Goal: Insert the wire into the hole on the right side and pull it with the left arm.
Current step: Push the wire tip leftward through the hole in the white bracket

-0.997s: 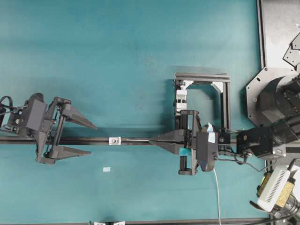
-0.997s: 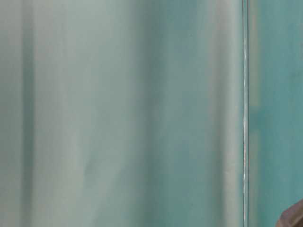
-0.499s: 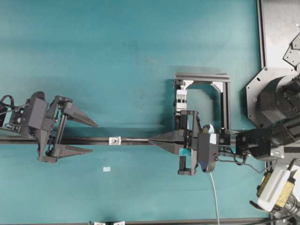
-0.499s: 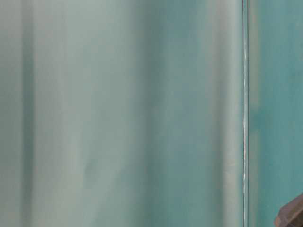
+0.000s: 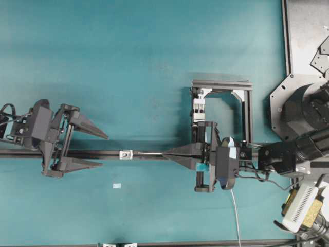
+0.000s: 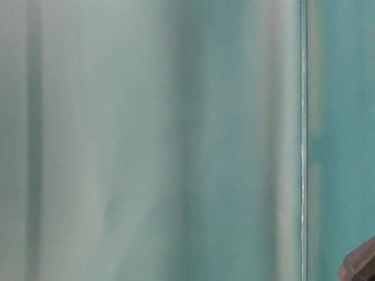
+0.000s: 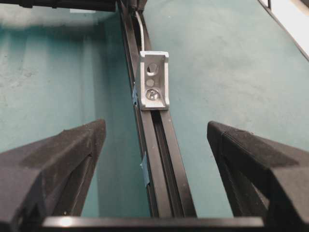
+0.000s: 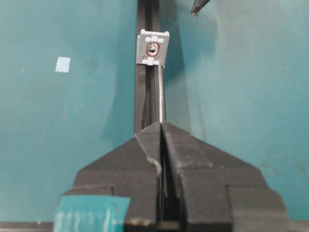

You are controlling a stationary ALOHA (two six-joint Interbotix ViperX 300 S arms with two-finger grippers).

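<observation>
Teal counter (image 5: 154, 62): right gripper (image 8: 161, 126) clamped on wire (image 8: 160, 94), tip at bracket hole (image 8: 152, 47); left gripper (image 5: 100, 150) spread wide, empty, straddling the rail (image 7: 161, 164).

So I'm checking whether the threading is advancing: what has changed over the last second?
Very little. The right gripper, fingers shut on the wire, has stayed in place over the black rail, with the wire tip just short of the hole. The left gripper stays open, straddling the rail, taking hold of nothing. The bracket has not moved.
</observation>
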